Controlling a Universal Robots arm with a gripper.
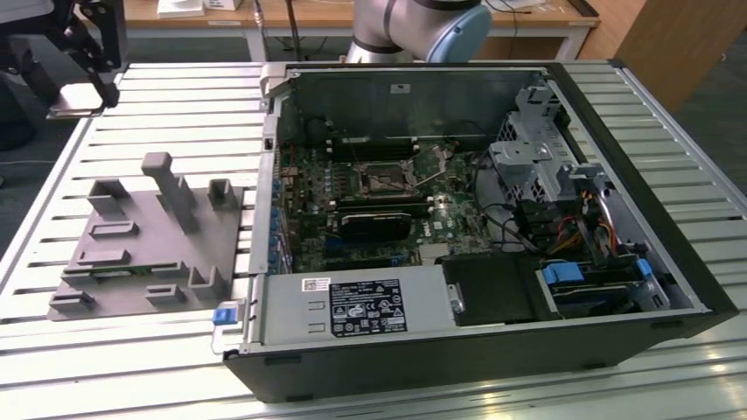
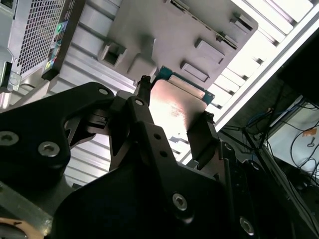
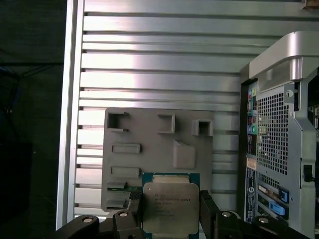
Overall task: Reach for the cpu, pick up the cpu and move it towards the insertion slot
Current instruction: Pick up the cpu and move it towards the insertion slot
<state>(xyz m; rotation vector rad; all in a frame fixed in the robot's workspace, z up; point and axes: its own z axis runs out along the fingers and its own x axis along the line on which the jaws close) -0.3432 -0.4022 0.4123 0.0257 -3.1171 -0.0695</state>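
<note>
First wrist view has the jaws of the gripper clamped on opposite edges of the cpu, which is held metal top up above the grey fixture on the bench. Exterior view puts the gripper over the bench's far corner on that view's left, well apart from the insertion slot inside the open computer case. I judge the pick done and the carry in hand; it calls for a level sweep over the case wall.
</note>
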